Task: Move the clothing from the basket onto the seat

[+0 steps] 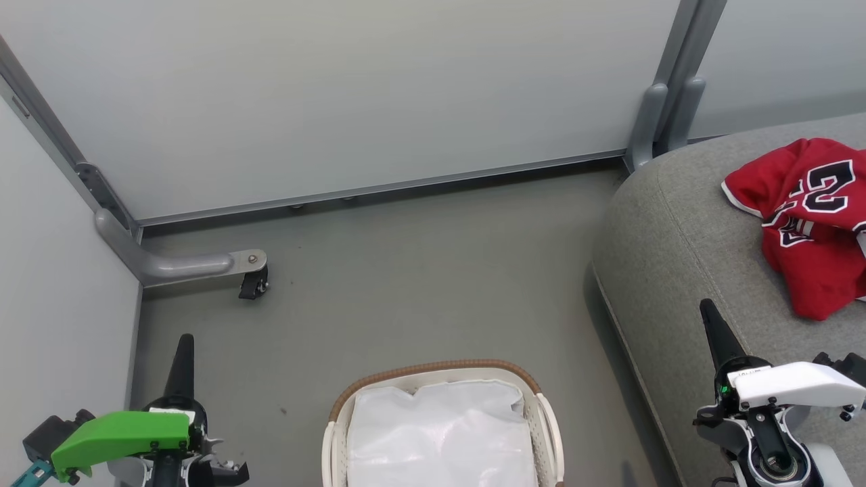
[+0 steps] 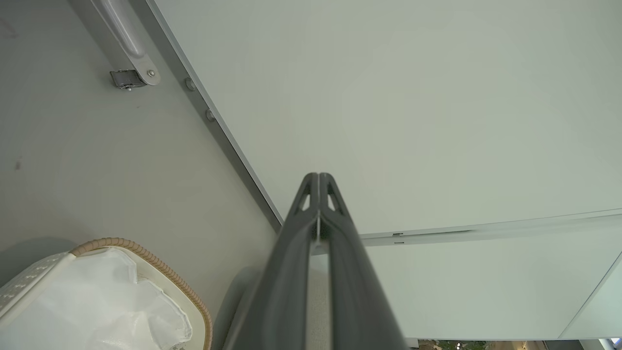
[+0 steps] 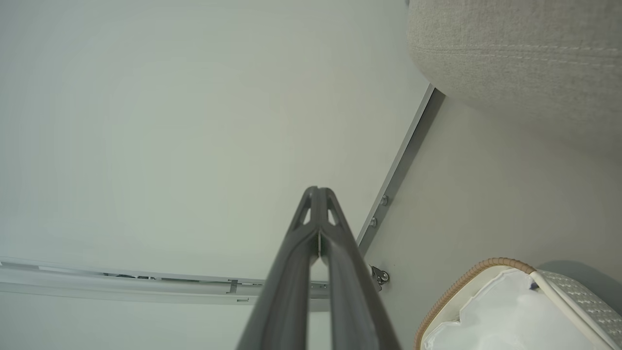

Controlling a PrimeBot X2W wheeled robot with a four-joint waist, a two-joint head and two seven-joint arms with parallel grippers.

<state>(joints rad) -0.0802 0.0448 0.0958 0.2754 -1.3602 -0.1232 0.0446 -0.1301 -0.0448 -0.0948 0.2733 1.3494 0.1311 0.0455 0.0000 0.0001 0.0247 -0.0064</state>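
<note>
Head view, over a grey floor (image 1: 419, 270): the red clothing (image 1: 808, 223), black-and-white numerals showing, lies crumpled on the grey seat (image 1: 676, 270) at right, well apart from the basket (image 1: 433, 370), which stands on the floor at lower centre. Inside its brown woven rim lies a white liner sheet (image 1: 440, 433), with no red fabric on the part seen, though the basket's near end is cut off by the picture's lower edge. The left gripper (image 1: 184, 341) and the right gripper (image 1: 708, 310) hang to either side, jaws pressed together on nothing; both wrist views show the tips meeting against a pale wall panel (image 1: 338, 88). Judged from this, the move looks done or close to it: the heap is on the cushion and the basket appears emptied. Whether that heap is one garment or two cannot be told, since it runs off the right edge.
</note>
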